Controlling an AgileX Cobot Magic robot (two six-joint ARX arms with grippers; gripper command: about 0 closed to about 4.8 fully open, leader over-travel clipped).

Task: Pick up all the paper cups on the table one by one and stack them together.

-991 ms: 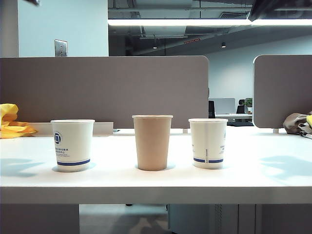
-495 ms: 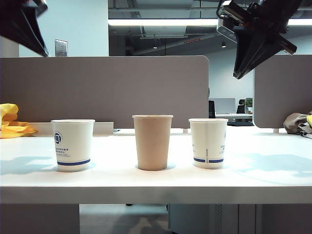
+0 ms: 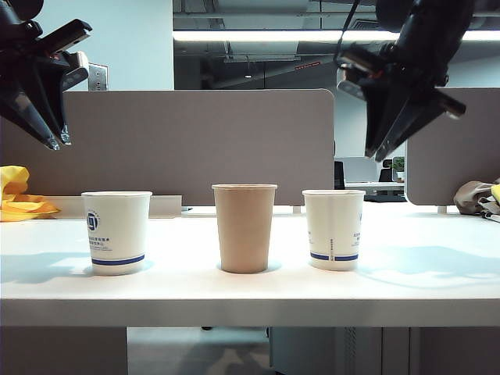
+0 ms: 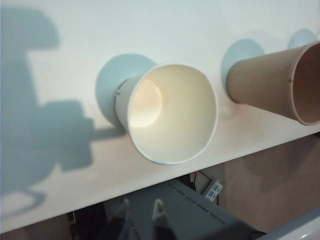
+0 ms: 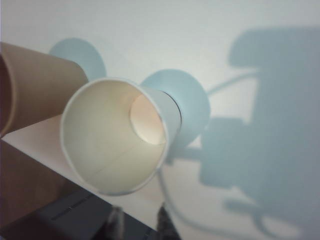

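Wrist views: both white cups [image 4: 170, 112] [image 5: 117, 135] empty, brown cup [image 3: 244, 227] between, left gripper [image 3: 53, 141] and right gripper [image 3: 379, 152] parted, holding nothing.

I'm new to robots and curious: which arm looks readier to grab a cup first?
Probably the right. Its pincer hangs open nearly over the right white cup; the left pincer, also open, sits off to the outer side of the left cup.

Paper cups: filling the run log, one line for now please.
paper cups: three upright, unstacked on table | left end effector: above left, empty | right end effector: open above right cup
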